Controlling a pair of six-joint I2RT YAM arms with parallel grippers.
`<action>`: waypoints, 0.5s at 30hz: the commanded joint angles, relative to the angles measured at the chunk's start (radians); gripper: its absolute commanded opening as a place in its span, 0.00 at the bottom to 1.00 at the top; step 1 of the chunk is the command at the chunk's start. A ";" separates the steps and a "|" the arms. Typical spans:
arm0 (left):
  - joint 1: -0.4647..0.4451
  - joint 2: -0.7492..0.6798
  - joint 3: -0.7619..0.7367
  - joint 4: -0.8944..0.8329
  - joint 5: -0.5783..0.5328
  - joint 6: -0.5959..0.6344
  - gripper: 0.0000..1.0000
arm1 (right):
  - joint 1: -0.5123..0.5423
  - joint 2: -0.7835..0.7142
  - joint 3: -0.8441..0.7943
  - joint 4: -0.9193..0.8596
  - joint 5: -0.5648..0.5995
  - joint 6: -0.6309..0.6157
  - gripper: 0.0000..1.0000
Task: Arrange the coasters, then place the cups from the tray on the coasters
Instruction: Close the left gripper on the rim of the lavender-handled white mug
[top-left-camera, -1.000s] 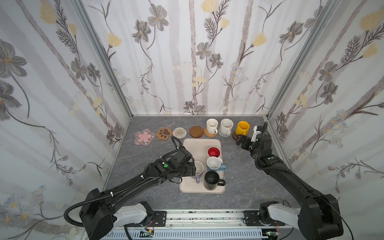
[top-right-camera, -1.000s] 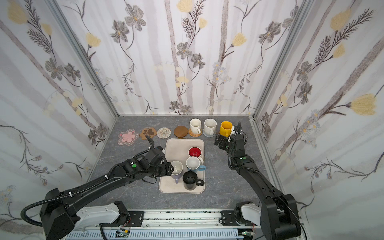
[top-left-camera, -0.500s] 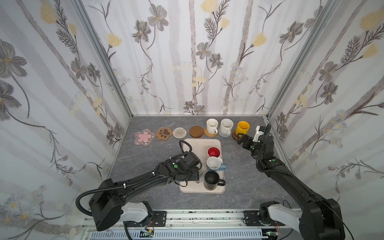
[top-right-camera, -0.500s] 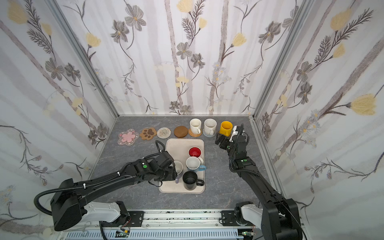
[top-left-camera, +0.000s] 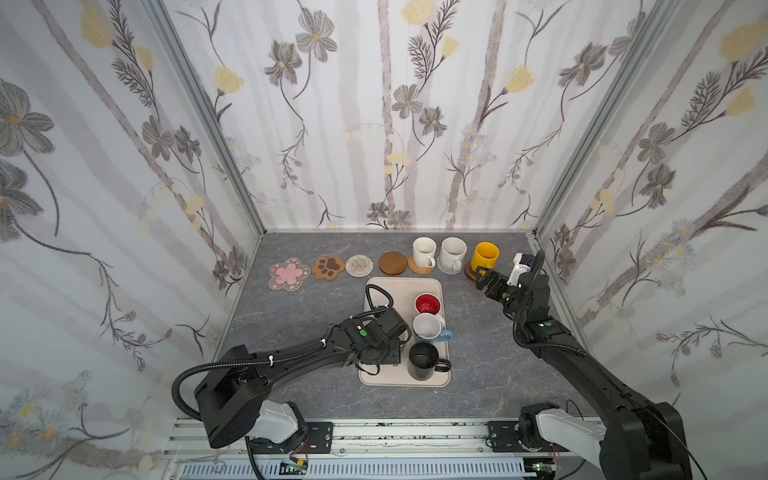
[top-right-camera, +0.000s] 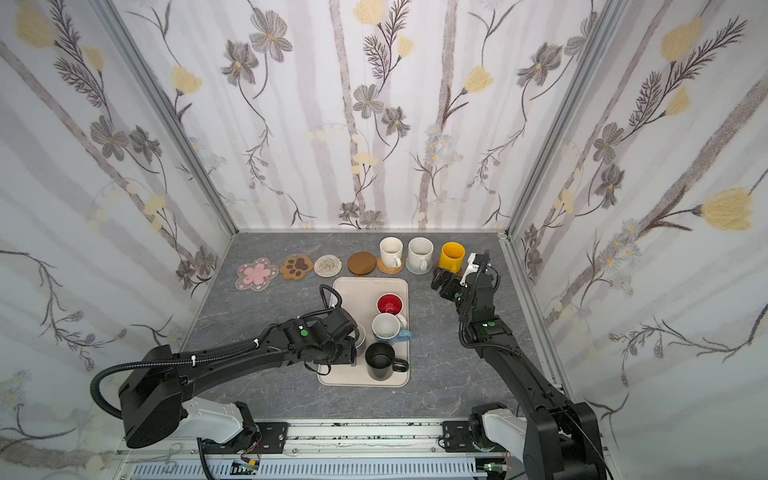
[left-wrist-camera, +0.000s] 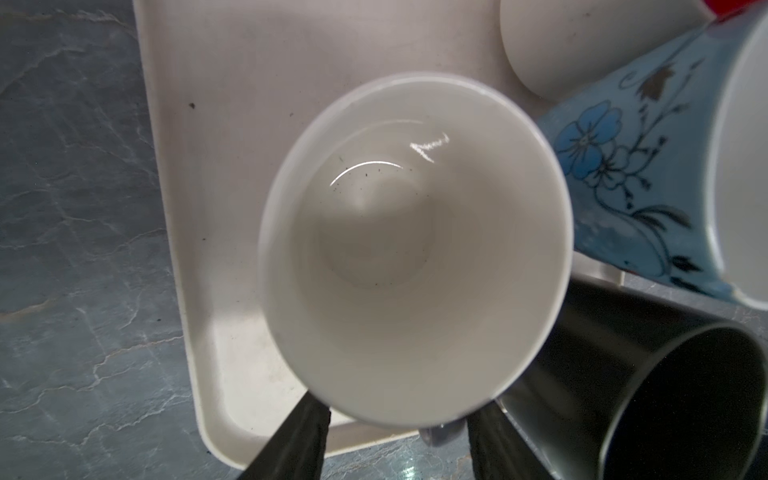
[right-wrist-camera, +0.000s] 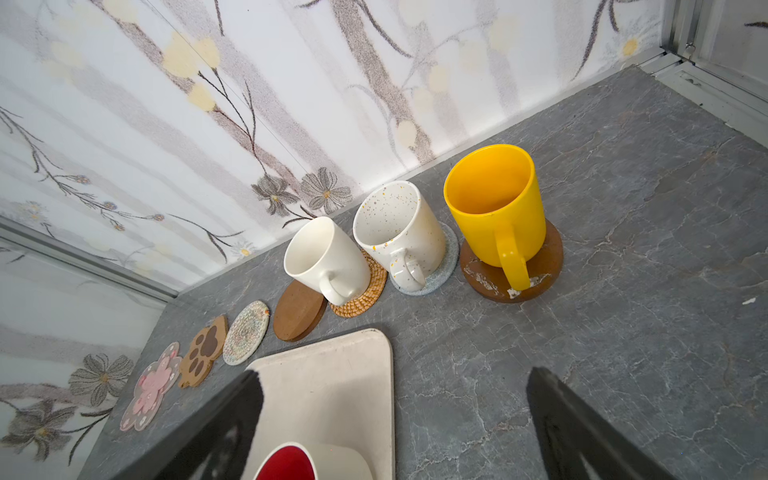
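Note:
The beige tray (top-left-camera: 395, 291) holds the red-inside cup (top-left-camera: 428, 303), the light blue cup (top-left-camera: 429, 327), the black cup (top-left-camera: 424, 360) and the lavender cup (left-wrist-camera: 415, 249). My left gripper (left-wrist-camera: 399, 415) hangs over the lavender cup. Its fingers (left-wrist-camera: 299, 436) stand apart on either side of the handle, with their tips hidden under the rim. The cream cup (top-left-camera: 424, 251), speckled cup (top-left-camera: 452, 252) and yellow cup (top-left-camera: 485, 255) stand on coasters at the back. My right gripper (top-left-camera: 484, 280) is open beside the yellow cup and holds nothing.
Four bare coasters lie in a row at the back left: pink flower (top-left-camera: 289, 274), brown paw (top-left-camera: 329, 267), crocheted round (top-left-camera: 359, 266) and wooden disc (top-left-camera: 392, 263). Walls close in on three sides. The right arm is close to the right wall.
My left gripper has moved right over the tray and come down around the lavender cup, its jaws narrowing. The right gripper has hardly moved.

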 joint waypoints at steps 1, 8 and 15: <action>0.000 0.015 0.008 0.016 -0.022 -0.003 0.53 | -0.003 -0.011 -0.003 0.039 -0.004 0.013 1.00; 0.000 0.022 0.001 0.030 -0.027 -0.006 0.49 | -0.003 -0.014 -0.008 0.046 -0.005 0.015 1.00; 0.001 0.064 0.013 0.034 -0.047 0.013 0.39 | -0.003 -0.017 -0.009 0.045 -0.009 0.016 1.00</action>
